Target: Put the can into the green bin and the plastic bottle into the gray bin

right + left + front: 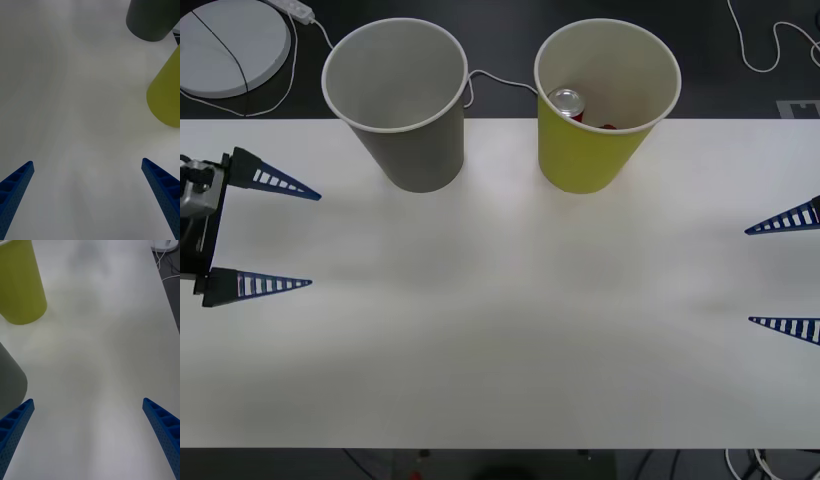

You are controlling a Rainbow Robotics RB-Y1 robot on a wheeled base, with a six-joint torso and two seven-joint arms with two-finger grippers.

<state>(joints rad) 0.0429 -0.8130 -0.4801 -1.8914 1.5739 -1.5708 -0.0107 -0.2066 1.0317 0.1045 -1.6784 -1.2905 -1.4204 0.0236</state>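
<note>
Hands (pixel 310 238) spread (idle), red can (pixel 566 103) binned

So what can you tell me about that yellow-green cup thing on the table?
The green bin looks like a big tapered paper cup, yellow-green outside with a white rim and a pale inside. It stands upright near the table's far edge, beside the gray bin without touching it. Inside, a red can with a silver top leans near the wall. Neither tool touches it.
</note>
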